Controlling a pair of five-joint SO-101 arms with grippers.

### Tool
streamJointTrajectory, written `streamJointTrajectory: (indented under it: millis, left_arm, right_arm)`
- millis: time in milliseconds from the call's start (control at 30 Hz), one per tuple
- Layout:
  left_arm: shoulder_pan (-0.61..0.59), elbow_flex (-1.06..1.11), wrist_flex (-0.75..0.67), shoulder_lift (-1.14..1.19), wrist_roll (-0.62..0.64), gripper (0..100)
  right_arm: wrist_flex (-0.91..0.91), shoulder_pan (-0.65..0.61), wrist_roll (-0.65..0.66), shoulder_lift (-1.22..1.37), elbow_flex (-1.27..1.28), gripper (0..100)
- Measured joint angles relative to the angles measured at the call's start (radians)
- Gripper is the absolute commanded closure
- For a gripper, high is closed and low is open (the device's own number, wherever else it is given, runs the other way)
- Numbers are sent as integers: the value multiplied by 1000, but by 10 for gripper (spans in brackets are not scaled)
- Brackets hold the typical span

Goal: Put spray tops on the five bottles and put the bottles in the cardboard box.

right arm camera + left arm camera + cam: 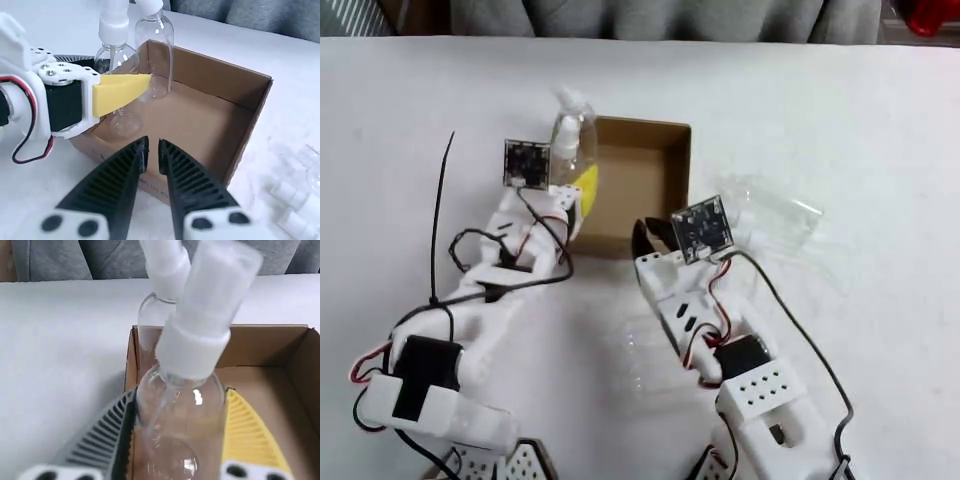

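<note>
**High view:** The left fingers [572, 185], one grey and one yellow, hold a clear plastic bottle [570, 145] upright at the left wall of the open brown cardboard box [660, 135]. The boxing step appears to be in hand. The black right fingers [653, 230] sit just outside the box's near wall, carrying nothing. Beyond them, well apart from the box, a heap of clear plastic [785, 215] lies on the white surface [840, 100], too indistinct to count.

**Left wrist view:** The bottle is gripped at its round body between the two fingers, over the box's interior just inside the wall. Its white spray top [205, 325] is fitted and tilts off past the fingertips. The body is see-through and looks empty, with a thin tube running down inside. Just beyond the fingertips a second clear bottle [152, 315], also capped, stands inside the box against its wall.

**Right wrist view:** The right fingers are drawn almost together with nothing between them, and the box's near wall is directly ahead of their tips. Whether the held bottle's base has met the box floor cannot be told. Off to the side of these fingers, loose clear bottles and white tops [295, 200] lie on the surface. The next move likely calls for settling the held bottle beside its neighbour without tipping either, then opening the left fingers. The loose ones appear to need capping after that.
</note>
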Motion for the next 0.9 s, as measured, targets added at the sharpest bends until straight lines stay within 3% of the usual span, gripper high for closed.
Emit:
streamJointTrajectory:
  millis: [900]
  left_arm:
    - [-15, 0, 29, 0, 0, 653]
  right_arm:
    - [0, 0, 0, 0, 0, 982]
